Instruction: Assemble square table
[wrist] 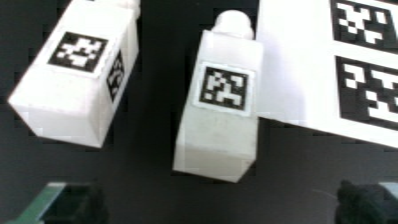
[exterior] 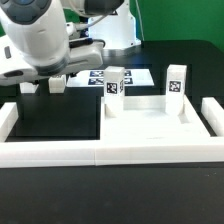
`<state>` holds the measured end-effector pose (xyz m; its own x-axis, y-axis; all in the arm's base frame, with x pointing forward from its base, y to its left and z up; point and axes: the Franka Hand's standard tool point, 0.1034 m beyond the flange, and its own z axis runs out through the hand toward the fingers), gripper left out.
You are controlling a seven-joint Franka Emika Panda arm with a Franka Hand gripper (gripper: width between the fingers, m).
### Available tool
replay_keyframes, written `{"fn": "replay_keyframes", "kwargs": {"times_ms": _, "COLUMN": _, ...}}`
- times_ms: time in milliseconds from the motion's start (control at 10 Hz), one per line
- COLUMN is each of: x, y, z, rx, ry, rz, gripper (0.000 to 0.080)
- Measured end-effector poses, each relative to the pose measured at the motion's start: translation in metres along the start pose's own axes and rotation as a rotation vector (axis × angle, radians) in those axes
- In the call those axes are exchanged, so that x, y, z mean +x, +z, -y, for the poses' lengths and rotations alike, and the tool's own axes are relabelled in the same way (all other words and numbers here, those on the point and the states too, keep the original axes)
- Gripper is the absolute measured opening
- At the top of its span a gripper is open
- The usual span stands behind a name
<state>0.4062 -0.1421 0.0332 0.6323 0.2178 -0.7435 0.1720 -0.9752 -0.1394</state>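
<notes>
While the hand [wrist: 217, 204] hangs open low over the black surface [wrist: 302, 170], its dark fingers [wrist: 71, 200] spread wide and gripping nothing, two white tagged blocks lie flat beneath it: the nearer leg block [wrist: 222, 100] roughly midway between the fingers, and the outer leg block [wrist: 75, 75] just beside it but apart. On the nearer one's other side lies the marker board [wrist: 347, 60], its edge right at the block. Well away from the hand, toward the exterior view's right, the square table top [exterior: 150, 122] rests inside the border wall [exterior: 110, 150], with one upright leg block [exterior: 115, 83] and a second upright leg block [exterior: 177, 82] at its far edge.
</notes>
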Motion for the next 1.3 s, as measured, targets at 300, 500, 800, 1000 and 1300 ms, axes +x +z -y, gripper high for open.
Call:
{"fn": "replay_keyframes", "kwargs": {"times_ms": 300, "x": -0.001, "y": 0.014, "z": 0.0, "rx": 0.008, "ry": 0.007, "rz": 0.029, "gripper": 0.0649}}
{"fn": "replay_keyframes", "kwargs": {"times_ms": 500, "x": -0.006, "y": 0.033, "z": 0.007, "rx": 0.013, "ry": 0.018, "rz": 0.065, "gripper": 0.0649}}
{"fn": "replay_keyframes", "kwargs": {"times_ms": 800, "x": -0.006, "y": 0.039, "z": 0.011, "rx": 0.014, "ry": 0.002, "rz": 0.079, "gripper": 0.0649}}
{"fn": "replay_keyframes", "kwargs": {"times_ms": 1000, "x": -0.006, "y": 0.039, "z": 0.013, "rx": 0.012, "ry": -0.004, "rz": 0.08, "gripper": 0.0528}}
{"fn": "replay_keyframes", "kwargs": {"times_ms": 1300, "x": -0.005, "y": 0.038, "z": 0.014, "rx": 0.009, "ry": -0.013, "rz": 0.082, "gripper": 0.0294}}
